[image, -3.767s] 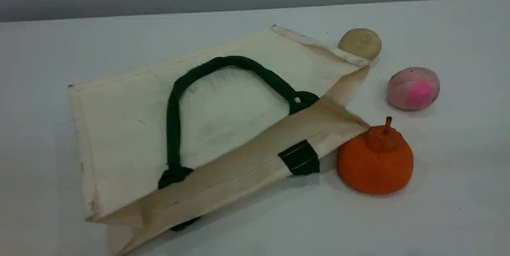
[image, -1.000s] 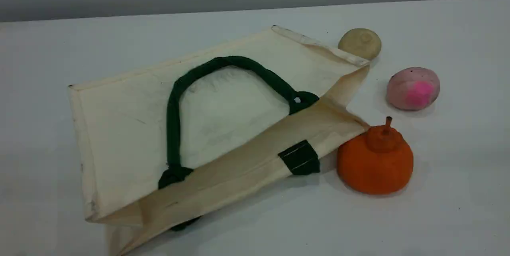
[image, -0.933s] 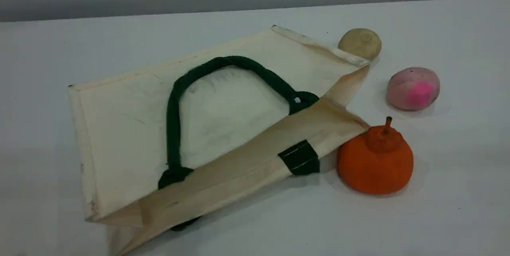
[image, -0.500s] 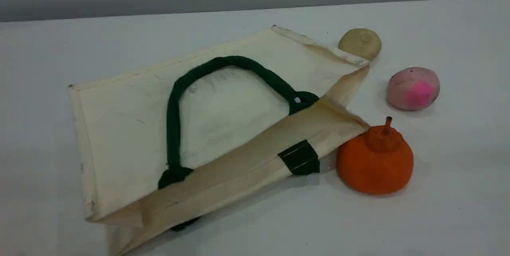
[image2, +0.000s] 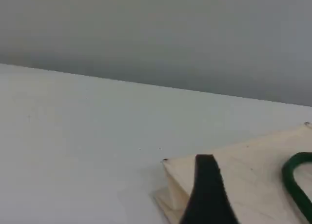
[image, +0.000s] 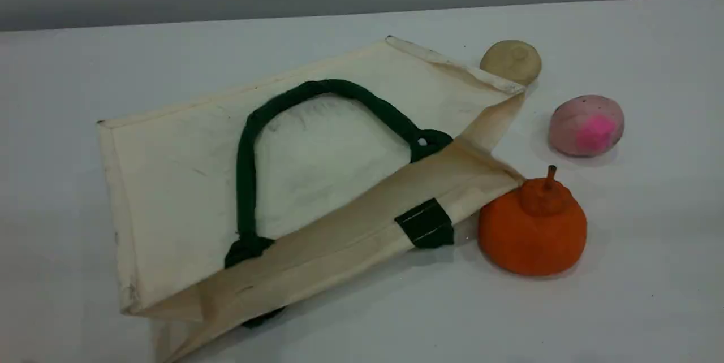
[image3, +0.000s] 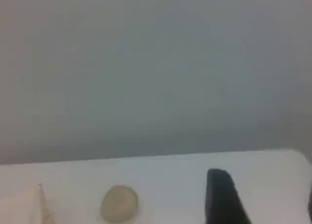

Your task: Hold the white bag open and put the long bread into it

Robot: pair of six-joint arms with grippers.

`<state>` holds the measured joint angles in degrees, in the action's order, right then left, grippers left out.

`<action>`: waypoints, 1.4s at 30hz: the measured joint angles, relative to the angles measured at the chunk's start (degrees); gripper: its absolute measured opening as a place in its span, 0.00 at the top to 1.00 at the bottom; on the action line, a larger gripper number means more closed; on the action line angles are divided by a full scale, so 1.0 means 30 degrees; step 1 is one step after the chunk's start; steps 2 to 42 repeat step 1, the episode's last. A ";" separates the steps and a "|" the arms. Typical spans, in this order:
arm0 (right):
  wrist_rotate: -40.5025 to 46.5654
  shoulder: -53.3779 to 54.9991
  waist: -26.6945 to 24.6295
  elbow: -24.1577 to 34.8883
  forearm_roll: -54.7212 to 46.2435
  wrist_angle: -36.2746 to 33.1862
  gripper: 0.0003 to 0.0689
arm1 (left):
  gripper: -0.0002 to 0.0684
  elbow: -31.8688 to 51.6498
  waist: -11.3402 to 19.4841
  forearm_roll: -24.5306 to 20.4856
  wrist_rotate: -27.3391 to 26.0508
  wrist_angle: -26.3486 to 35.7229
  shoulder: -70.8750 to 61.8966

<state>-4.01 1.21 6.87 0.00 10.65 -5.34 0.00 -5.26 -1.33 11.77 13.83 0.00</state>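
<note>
The white bag (image: 186, 182) lies flat on the table, its mouth facing the front, slightly to the right, and a dark green rope handle (image: 246, 148) resting on top. The long bread is out of view in every frame. Neither gripper appears in the scene view. In the left wrist view one black fingertip (image2: 207, 194) of my left gripper hovers above the bag's corner (image2: 243, 185), with nothing against it. My right gripper (image3: 265, 204) hangs above the table to the right of the bag's edge (image3: 24, 209), its fingers apart and nothing between them.
A small round beige bun (image: 511, 61) sits by the bag's far mouth corner, also visible as the bun (image3: 119, 203) in the right wrist view. A pink ball (image: 586, 125) lies to its right. An orange pumpkin-shaped item (image: 531, 233) touches the bag's near mouth corner.
</note>
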 joint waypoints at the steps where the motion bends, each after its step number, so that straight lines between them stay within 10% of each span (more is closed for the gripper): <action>1: 0.0000 0.0000 0.0000 0.0000 0.0000 0.0000 0.51 | 0.33 0.0000 0.0000 0.0000 0.0000 0.0000 0.0000; 42: 0.0000 0.0000 0.0000 0.0000 0.0000 0.0000 0.51 | 0.33 0.0000 0.0000 0.0000 0.0000 0.0000 0.0000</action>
